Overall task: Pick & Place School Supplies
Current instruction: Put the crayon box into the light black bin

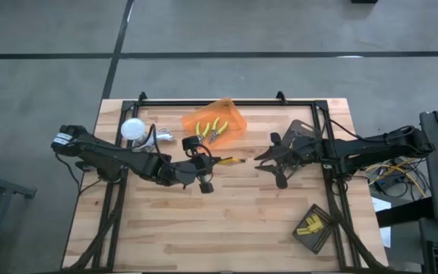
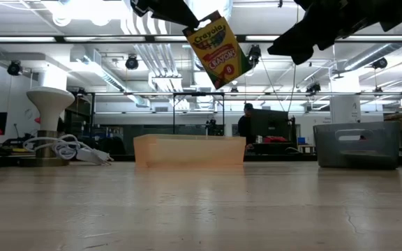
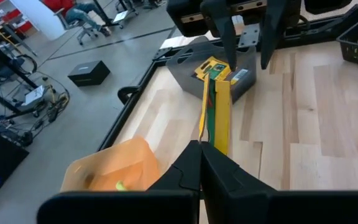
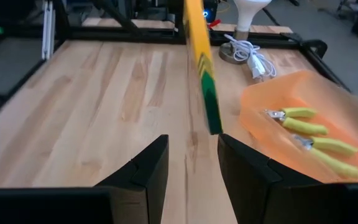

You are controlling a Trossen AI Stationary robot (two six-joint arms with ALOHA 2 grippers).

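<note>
The left gripper [image 3: 209, 163] has its fingers pressed together on the end of a crayon box [image 2: 218, 47], holding it up in the air well above the table [image 1: 226, 221]; from table height the box hangs tilted, its printed face showing. Seen from above, this gripper [image 1: 204, 169] sits just in front of the orange bin [image 1: 216, 122], with the box [image 1: 231, 160] sticking out of it toward the right arm.

The right gripper [image 4: 191, 158] has its fingers partly apart and holds nothing; the box [image 4: 202, 68] hangs edge-on in the air just past its fingertips, not touching them. From above, this gripper [image 1: 263, 157] is to the right of the orange bin, near the held box and facing it.

Inside the orange bin [image 4: 291, 99] lie two yellow-handled pliers [image 4: 303, 121], side by side. A white ball lamp [image 1: 133, 129] with a cable stands to the left of the bin. A grey tray [image 1: 304, 131] sits to the right of the bin, under the right arm, and holds another crayon box [image 3: 215, 68]. A dark tray [image 1: 316, 227] with small yellow blocks [image 1: 310, 225] lies far from the bin, at the table's near right corner
</note>
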